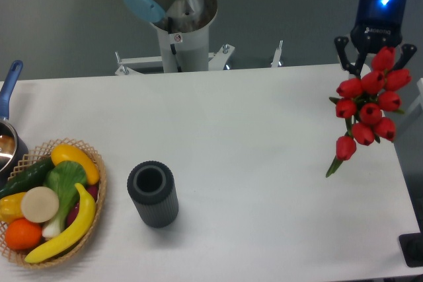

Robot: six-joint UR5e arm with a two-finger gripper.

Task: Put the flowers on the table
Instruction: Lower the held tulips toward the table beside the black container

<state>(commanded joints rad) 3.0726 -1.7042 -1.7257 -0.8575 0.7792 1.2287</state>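
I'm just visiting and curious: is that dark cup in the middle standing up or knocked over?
Standing up. The cup rests on its base on the table, and the camera looks down into its open mouth. Nothing shows inside.

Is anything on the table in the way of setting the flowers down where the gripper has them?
Nothing visible is. The gripper has the flowers over the table's right end, which looks bare beneath them. The dark cylinder and the basket sit far to the left.
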